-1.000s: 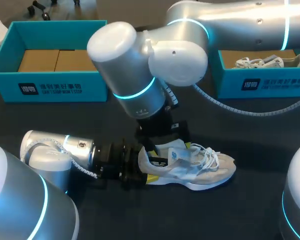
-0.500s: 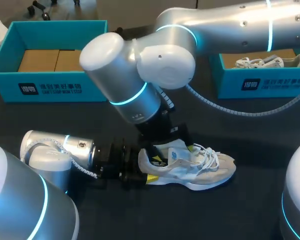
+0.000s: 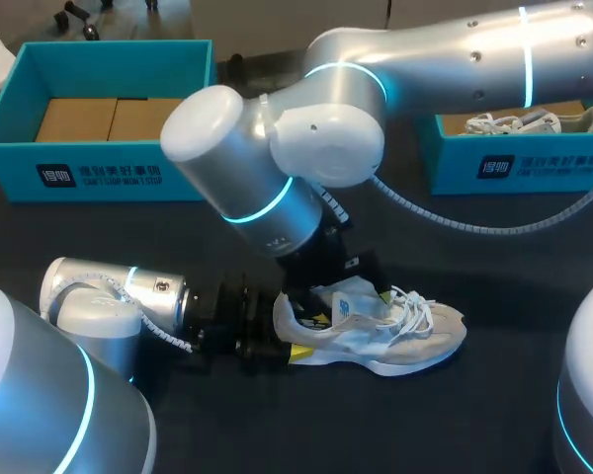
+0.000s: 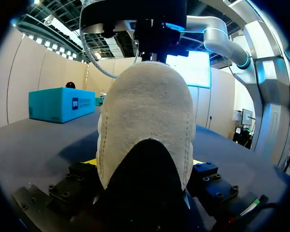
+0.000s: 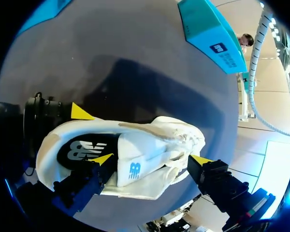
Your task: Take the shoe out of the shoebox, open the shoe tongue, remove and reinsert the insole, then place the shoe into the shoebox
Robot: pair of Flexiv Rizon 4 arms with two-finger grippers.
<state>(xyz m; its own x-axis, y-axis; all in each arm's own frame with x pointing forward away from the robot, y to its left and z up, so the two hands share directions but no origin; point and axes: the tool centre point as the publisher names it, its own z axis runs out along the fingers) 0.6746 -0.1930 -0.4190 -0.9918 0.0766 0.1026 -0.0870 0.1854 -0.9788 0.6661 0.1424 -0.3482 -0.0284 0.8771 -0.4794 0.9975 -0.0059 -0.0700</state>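
The shoe (image 3: 385, 331) lies on its sole on the desk (image 3: 494, 415), outside both teal boxes and well apart from the open shoebox (image 3: 109, 173) at the far left. The left end effector (image 4: 144, 166) is closed on the heel, with one yellow tip against each side of the heel counter, and braces the shoe from behind. The right end effector (image 5: 151, 159) hangs over the shoe with its fingers spread wide. One tip sits in the opening above the dark insole (image 5: 82, 150) and the other past the laces (image 3: 415, 306), so the tongue (image 5: 140, 154) lies between them. Contact on both sides is not evident, so it appears to grip nothing. The shoe is judged light, with a soft fabric upper that yields under pressure. The heel counter and the sole are the stiffer parts and the best places to clamp. The tongue is thin and floppy: pinch it near its free upper edge. The insole is expected to flex, so take it at the heel end, where it is exposed. Loose laces may snag a fingertip.
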